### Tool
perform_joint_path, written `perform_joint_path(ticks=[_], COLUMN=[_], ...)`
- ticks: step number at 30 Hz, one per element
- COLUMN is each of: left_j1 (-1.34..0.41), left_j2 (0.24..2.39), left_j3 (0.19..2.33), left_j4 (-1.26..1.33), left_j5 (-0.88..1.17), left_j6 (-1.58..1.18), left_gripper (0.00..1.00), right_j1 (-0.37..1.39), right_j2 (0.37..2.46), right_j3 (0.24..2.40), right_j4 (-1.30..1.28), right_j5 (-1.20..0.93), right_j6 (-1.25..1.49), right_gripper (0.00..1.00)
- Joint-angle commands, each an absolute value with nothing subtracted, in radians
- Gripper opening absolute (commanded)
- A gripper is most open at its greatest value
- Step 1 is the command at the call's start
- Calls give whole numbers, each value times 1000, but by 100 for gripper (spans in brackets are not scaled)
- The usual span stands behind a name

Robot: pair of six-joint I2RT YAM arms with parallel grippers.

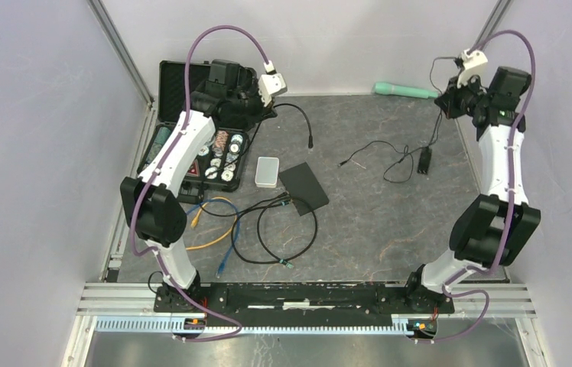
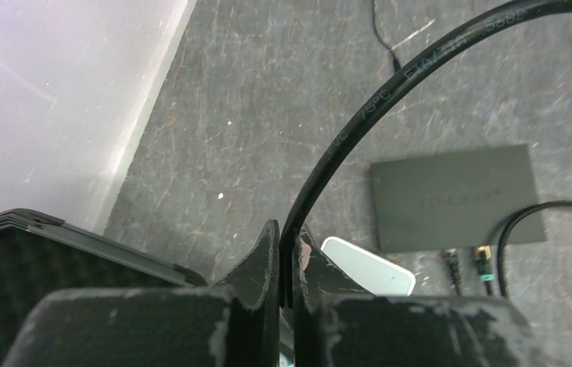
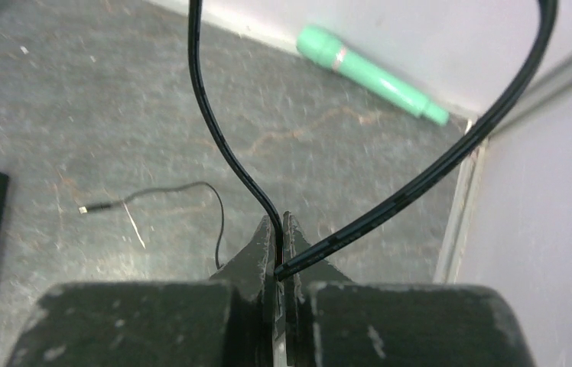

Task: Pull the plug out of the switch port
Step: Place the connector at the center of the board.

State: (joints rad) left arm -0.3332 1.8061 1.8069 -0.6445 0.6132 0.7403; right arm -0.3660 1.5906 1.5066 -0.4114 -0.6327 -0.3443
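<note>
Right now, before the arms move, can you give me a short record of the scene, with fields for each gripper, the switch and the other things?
left gripper: shut on a thick black cable, raised by the case
right gripper: shut on a thin black cable, raised at the far right
switch: flat on the table, no gripper near
plugs: two at the switch's edge, seemingly still in
other: white box beside the switch; green pen at the back

The switch (image 1: 303,187) lies mid-table, plugs (image 1: 286,200) in its near-left edge, a white box (image 1: 267,172) just beside it. At the far corners, the left arm (image 1: 183,145) trails a thick cord (image 1: 307,122) and the right arm (image 1: 497,153) a thin cord (image 1: 375,143).
</note>
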Motion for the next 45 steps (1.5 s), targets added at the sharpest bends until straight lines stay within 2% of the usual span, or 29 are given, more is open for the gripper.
perform_joint_path(ticks=[1,7,16,26,29,36,45], left_j1=[-344,-361,-374,-385,-391,-407,-433], left_j2=[1726,1682,1662,1659,1661,1685,1697], left_j3=[1830,1827,1801,1773,1764,1748,1714], left_j4=[-557,-554,-555,-555,-539,-474,-408], left_j5=[674,709,699,699,698,686,674], left_j6=[534,468,482,492,474,349,275], left_gripper=[2,2,2,2,2,2,2], right_j1=[-334,-272,-212,-173,-151,-136,-130], right_j2=[1656,1832,1994,1896,1936,2087,2150], right_j3=[1691,1824,1867,1565,1550,1670,1700], right_j4=[-328,-256,-149,-77,-81,-102,-28], right_j5=[-668,-611,-596,-574,-549,-522,-373], right_j6=[-243,-169,-95,-157,-157,-94,38], right_gripper=[0,0,0,0,4,9,17])
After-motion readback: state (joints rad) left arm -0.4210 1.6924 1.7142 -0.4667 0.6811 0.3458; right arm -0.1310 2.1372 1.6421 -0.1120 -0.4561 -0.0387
